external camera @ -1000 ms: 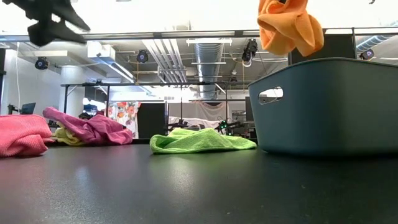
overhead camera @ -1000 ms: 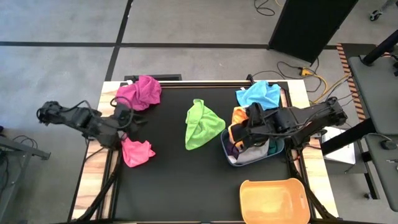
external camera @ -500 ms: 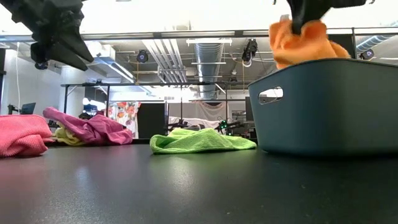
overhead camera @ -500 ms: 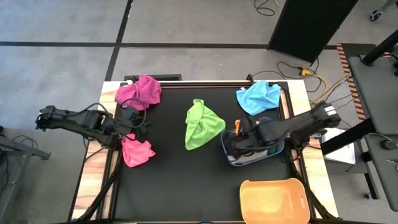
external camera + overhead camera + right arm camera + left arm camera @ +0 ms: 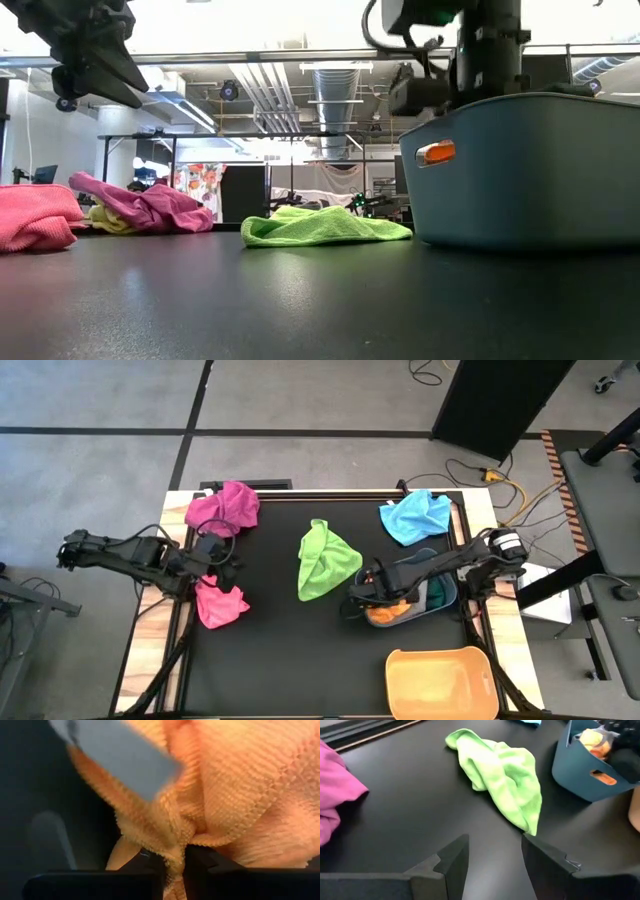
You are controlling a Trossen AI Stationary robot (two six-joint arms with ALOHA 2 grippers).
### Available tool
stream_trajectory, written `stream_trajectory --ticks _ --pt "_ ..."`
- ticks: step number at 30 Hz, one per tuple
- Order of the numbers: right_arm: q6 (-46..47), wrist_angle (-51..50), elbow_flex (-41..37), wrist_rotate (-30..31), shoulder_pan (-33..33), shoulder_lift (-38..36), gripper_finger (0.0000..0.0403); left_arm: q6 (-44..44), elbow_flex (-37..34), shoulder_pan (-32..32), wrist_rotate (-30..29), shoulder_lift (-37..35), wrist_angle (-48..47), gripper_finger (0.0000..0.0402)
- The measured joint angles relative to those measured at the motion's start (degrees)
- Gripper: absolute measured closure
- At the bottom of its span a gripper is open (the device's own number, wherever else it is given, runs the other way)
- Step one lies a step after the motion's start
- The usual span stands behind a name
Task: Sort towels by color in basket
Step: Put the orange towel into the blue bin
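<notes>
The orange towel [image 5: 386, 611] lies in the blue-grey basket [image 5: 447, 595], at its near left corner, and shows through the handle slot [image 5: 435, 152]. My right gripper [image 5: 372, 596] is down inside the basket, shut on that towel. A dark green towel [image 5: 436, 596] lies beside it in the basket. My left gripper [image 5: 493, 854] is open, hovering above the pink towel [image 5: 220, 604] by the table's left edge. The magenta towel [image 5: 226, 508], the lime towel [image 5: 326, 560] and the light blue towel [image 5: 413, 516] lie crumpled on the table. My right gripper pinches a bunched fold of the orange towel [image 5: 176, 851] between its two fingers. It reaches down into the basket from above, slanting from the table's right. The towel spreads out ahead of the fingers and rests inside the basket.
An orange tub [image 5: 441, 681] sits at the near right corner. Bare black mat [image 5: 290, 650] lies between the pink towel and the basket. A yellow cloth [image 5: 108, 220] peeks from under the magenta towel. The table's wooden rims run along both sides.
My right gripper has come down and toward the table's left, from above the basket's rim into the basket. The orange towel, which hung lifted clear above the basket, now lies inside it. My left gripper has dropped a little over the pink towel.
</notes>
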Motion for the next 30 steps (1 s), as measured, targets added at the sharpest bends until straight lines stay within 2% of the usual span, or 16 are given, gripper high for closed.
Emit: stream_trajectory --ticks 5,13,16,18,22,25,27,30 --pt "-1.6 0.0 -0.3 -3.4 -1.0 -0.9 0.0322 0.0 0.0 0.0 0.6 -0.2 0.0 0.0235" --pt "-4.2 -6.9 7.0 -5.2 -0.4 -7.2 0.0208 1.1 0.0 0.0 0.5 -0.3 -0.3 0.0235" --pt "-2.6 -8.1 10.0 -4.3 0.1 -10.2 0.0173 2.5 0.0 0.0 -0.4 -0.2 -0.3 0.0235" --pt "-1.5 -8.7 11.1 -1.1 0.2 -11.6 0.0158 2.6 0.0 0.0 -1.3 -0.1 -0.3 0.0235" --pt "-1.0 -9.2 11.2 11.6 0.1 -12.7 0.0146 2.6 0.0 0.0 -2.8 -0.1 -0.2 0.0235" --pt "-1.1 -11.8 10.6 17.1 -0.7 -11.6 0.0153 2.6 0.0 0.0 -3.5 -0.1 -0.1 0.0235" --pt "-0.8 -12.7 9.7 17.3 -1.5 -9.9 0.0166 2.6 0.0 0.0 -3.6 -0.1 -0.1 0.0235" --pt "-1.2 -12.0 7.8 13.3 -2.4 -6.8 0.0192 2.5 -0.1 0.0 -3.6 -0.1 -0.1 0.0235"
